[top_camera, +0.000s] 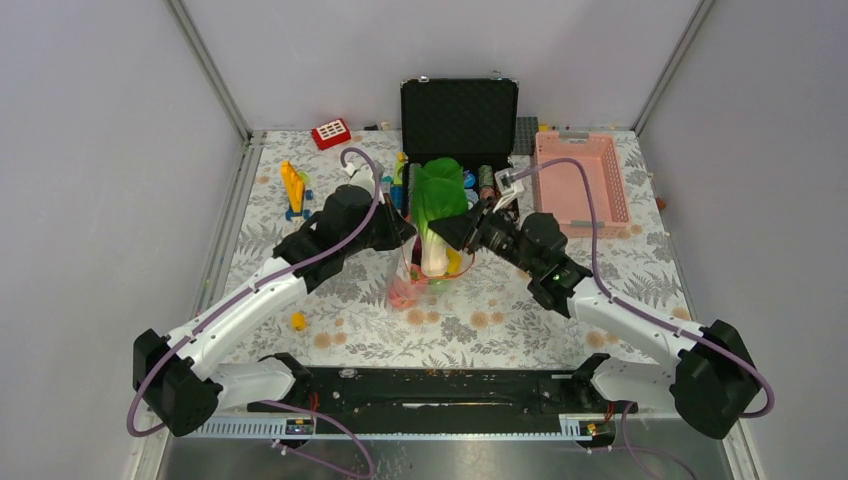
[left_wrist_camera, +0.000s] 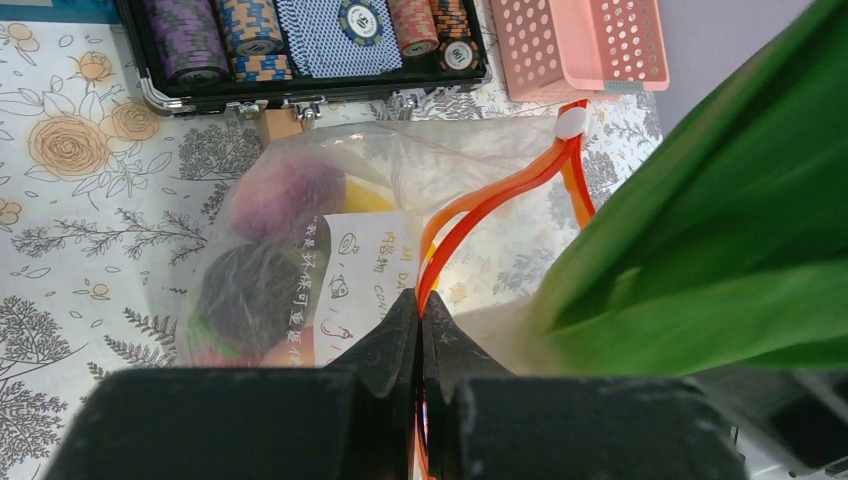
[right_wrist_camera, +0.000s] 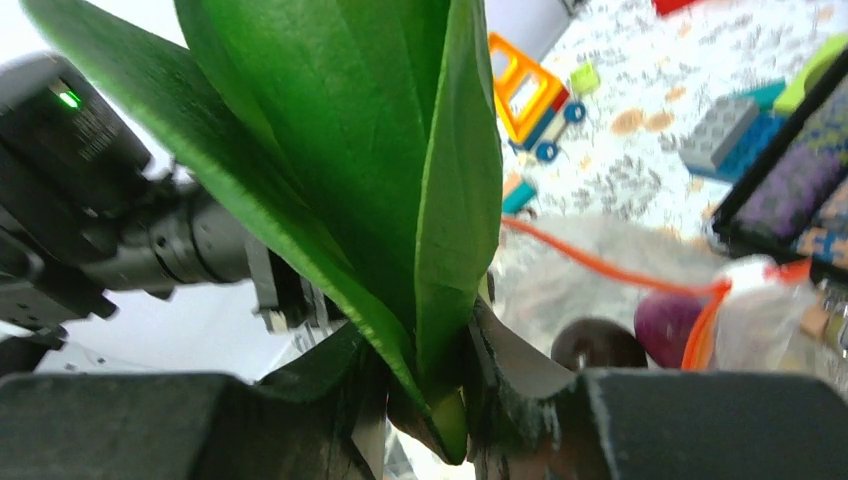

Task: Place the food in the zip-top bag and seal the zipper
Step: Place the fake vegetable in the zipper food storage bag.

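Pinching cabbage (right_wrist_camera: 400, 150) between right jaws

In view are 1 clear zip-top bag (left_wrist_camera: 470, 150), 1 green-white cabbage (top_camera: 440, 195), 1 purple ball (left_wrist_camera: 285, 190), 1 pink mesh basket (top_camera: 580, 185), 1 open black case (top_camera: 458, 115), 1 red block (top_camera: 331, 133), 1 yellow block toy (top_camera: 293, 190) and 1 small yellow piece (top_camera: 298, 321).

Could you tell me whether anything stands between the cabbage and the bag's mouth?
Nothing visible does. The left gripper pinches the zipper, the mouth of the zip-top bag gapes, and the right gripper holds the cabbage right beside it.
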Controlling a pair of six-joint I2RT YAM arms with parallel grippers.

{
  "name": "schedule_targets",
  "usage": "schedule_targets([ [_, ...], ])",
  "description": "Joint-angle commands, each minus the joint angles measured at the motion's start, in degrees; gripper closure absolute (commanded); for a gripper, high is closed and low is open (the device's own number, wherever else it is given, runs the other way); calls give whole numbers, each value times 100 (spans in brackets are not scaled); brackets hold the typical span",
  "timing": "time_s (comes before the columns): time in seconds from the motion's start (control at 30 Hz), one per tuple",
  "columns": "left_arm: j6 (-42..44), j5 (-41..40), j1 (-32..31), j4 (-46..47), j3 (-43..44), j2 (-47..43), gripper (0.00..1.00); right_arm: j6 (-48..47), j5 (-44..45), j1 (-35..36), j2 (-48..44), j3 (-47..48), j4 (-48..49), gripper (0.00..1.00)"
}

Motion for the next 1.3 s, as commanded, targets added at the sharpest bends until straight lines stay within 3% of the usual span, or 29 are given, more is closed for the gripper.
schedule_targets([
  [0.0,-109,-280,40,144,-36,-174,100,-213,592,392,-318,-251,-56,100],
  [0.33,-99,-314,34,110,-38,-234,100,-700,1438,1075,-310,-114,-1621,100],
  [0.6,-27,-448,34,52,42,-304,100,-1369,1096,1318,-191,396,-3120,100],
  [0.83,120,-365,33,108,145,-462,100,-1419,1254,1345,255,904,-4836,100],
  [1.27,248,262,26,469,-57,-757,100,-1348,3404,1501,1254,1642,-6263,100],
])
